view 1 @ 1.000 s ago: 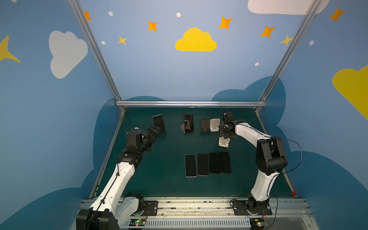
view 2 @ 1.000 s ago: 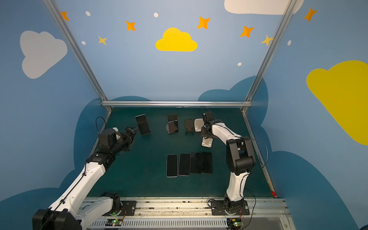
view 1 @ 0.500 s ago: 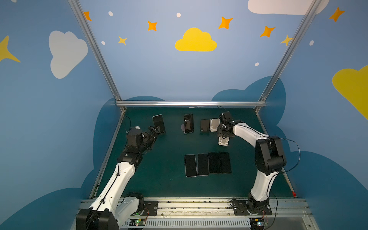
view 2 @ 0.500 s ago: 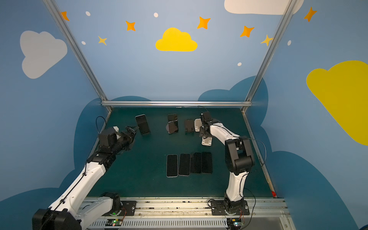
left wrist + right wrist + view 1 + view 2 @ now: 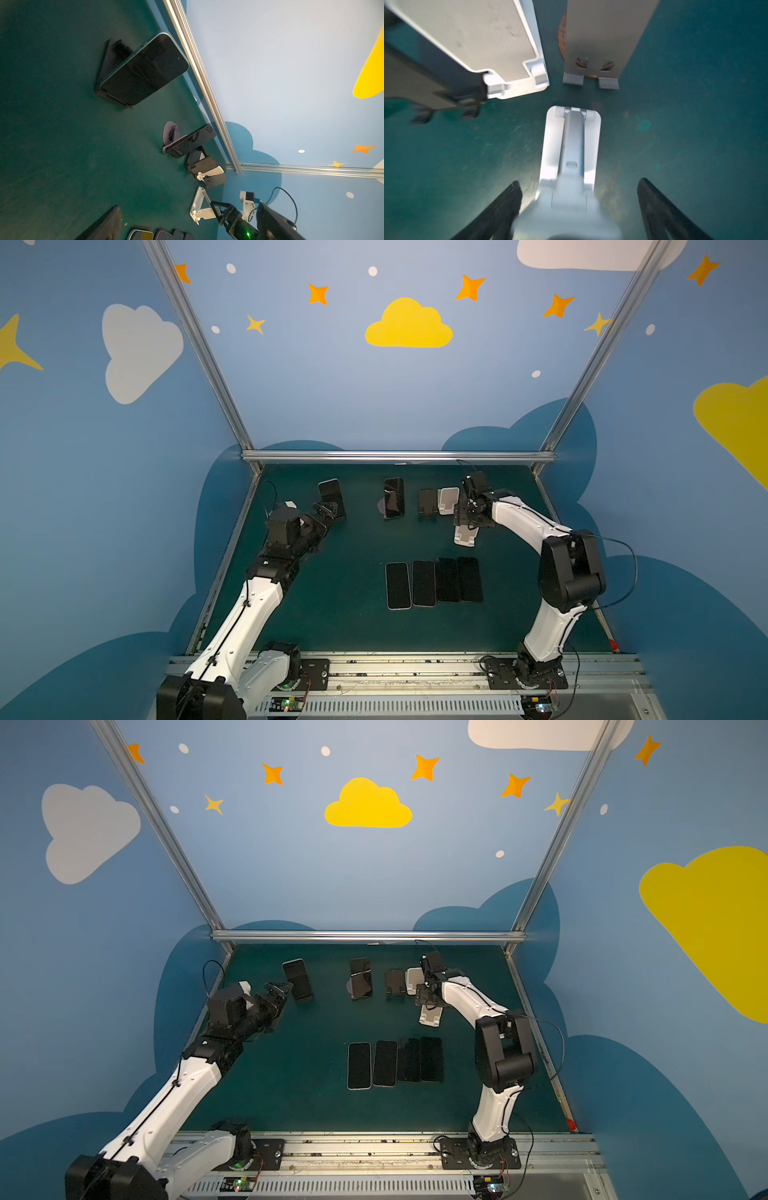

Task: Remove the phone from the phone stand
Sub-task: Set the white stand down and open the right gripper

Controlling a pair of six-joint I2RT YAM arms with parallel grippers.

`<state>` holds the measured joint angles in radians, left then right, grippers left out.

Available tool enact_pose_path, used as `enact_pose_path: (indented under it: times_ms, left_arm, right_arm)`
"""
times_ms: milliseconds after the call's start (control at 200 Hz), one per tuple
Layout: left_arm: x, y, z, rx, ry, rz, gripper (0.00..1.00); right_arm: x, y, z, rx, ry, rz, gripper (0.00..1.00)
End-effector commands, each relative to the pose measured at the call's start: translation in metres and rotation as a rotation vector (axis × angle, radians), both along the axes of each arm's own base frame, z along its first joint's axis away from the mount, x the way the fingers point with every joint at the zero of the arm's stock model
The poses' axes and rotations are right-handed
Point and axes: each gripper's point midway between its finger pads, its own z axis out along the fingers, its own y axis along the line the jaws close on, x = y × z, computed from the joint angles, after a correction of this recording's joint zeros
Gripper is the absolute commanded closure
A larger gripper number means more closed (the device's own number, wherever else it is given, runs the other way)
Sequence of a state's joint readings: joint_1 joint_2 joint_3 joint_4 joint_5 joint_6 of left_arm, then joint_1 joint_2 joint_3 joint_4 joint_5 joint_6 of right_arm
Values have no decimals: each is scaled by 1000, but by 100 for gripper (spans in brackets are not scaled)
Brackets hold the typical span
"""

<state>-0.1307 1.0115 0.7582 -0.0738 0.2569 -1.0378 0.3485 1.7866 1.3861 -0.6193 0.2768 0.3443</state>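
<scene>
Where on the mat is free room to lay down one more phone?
Free: the mat between the left arm and the flat phones, and the strip before the front rail. Crowded: the back row of stands by the right gripper.

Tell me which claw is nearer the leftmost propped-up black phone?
Left. The left gripper is beside the black phone; the right gripper hangs far across, over a white stand.
</scene>
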Motion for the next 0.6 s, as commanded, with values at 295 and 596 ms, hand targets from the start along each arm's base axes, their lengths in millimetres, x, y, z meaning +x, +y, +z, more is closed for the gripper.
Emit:
enact_pose_path:
  times_ms: [295,596]
  left_arm:
    - [34,43,75,147,-96,223,0]
    - [25,59,53,172,-121,254,0]
  right_arm:
    - [-44,111,102,238,-278,284,12]
    - [-7,211,109,322,-470,479,4]
